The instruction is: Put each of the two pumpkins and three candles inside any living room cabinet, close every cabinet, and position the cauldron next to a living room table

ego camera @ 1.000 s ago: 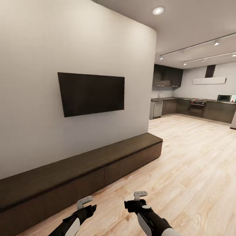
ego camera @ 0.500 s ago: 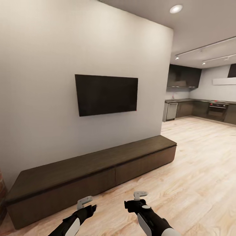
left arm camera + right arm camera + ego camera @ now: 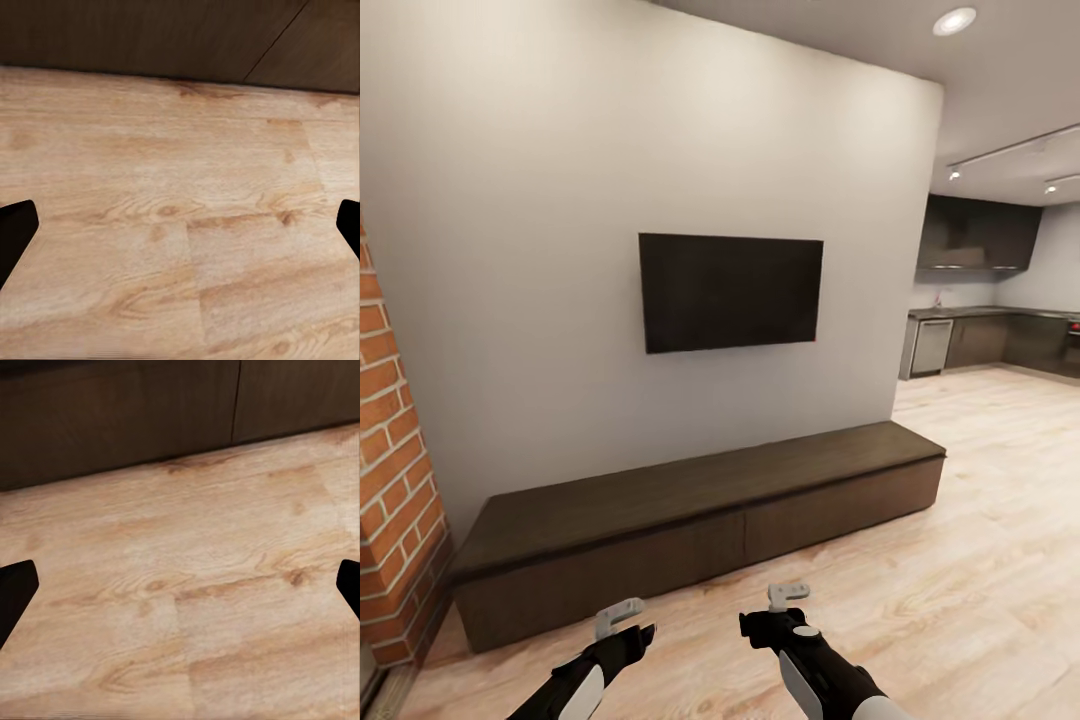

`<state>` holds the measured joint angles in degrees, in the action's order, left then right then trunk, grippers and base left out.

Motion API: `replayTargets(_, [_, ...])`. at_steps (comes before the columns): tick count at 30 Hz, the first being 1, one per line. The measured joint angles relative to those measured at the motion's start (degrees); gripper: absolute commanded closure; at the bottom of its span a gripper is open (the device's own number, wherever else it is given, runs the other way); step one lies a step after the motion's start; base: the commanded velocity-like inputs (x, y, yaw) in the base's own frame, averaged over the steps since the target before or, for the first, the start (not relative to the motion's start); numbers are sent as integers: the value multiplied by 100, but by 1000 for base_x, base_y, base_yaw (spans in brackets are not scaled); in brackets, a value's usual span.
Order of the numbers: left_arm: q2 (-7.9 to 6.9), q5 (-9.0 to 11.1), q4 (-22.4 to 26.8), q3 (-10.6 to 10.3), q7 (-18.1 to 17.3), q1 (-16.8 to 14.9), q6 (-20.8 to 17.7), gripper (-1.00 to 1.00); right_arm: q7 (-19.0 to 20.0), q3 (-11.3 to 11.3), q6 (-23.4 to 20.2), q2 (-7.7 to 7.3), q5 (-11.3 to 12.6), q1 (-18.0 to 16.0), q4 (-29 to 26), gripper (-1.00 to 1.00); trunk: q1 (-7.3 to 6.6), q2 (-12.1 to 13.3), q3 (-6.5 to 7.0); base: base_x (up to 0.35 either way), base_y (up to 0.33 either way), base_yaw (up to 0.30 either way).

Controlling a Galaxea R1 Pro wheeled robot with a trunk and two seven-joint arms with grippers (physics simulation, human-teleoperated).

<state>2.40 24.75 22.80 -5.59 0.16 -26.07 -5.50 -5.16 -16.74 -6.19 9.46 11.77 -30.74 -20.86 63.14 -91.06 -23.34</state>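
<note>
Your right gripper [image 3: 180,585] hangs over light wood floor [image 3: 187,592], dark fingertips [image 3: 15,589] at both edges, jaws spread wide, nothing between. Beyond: the cabinet [image 3: 120,420], dark front panels closed, one vertical seam.

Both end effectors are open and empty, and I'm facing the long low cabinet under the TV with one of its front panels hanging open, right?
Not quite. The head view shows the cabinet with its front panels all flush and shut, none hanging open. The rest holds: the left end effector and right end effector are open and empty, and the cabinet sits under the TV.
</note>
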Motion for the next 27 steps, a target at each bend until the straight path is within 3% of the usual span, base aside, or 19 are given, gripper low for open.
replayTargets(13, [-1, 1, 0, -2, 0, 0, 1, -100, -1, 0, 0, 0, 0, -1, 0, -100, 0, 0, 43, -150, -116, 253])
replayTargets(27, [-1, -6, 0, -3, 0, 0, 1, -100, -2, 0, -9, 1, 0, -1, 1, -100, -2, 0, 89, -10, -225, 253])
